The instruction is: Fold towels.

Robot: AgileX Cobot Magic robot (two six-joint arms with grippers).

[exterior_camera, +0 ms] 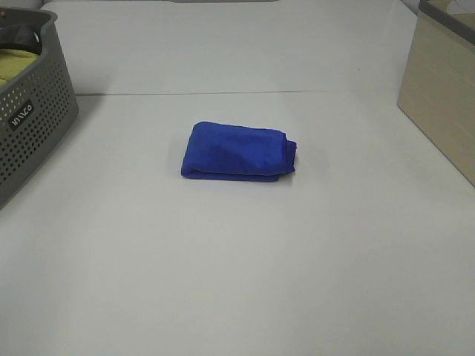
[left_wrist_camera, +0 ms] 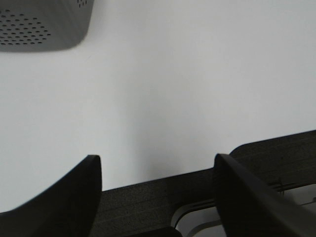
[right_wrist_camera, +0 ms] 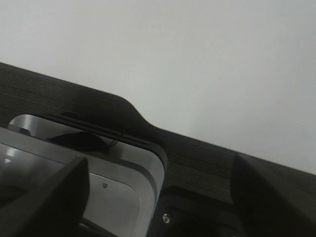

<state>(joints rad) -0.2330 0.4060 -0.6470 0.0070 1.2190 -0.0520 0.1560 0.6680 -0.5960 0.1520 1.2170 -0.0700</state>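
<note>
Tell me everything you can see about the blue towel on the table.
The blue towel is deep royal blue, plain, with a soft, fuzzy, microfibre-like surface. It lies folded into a compact, thick rectangular bundle, with layered edges visible along its near side and a rounded fold bulging at its right end. It rests flat near the middle of the white table, touching nothing else; no pincer is near it. No tag shows. It appears only in the high view.

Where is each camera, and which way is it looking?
Exterior high: sits up above, looking down at the table, folded blue towel, grey basket and beige box; no arm shows.
Left wrist: on the left arm, facing the table; the open left tool shows.
Right wrist: on the right arm, facing the table edge; the open right tool shows.
Shared: the basket appears in exterior high and left wrist.
</note>
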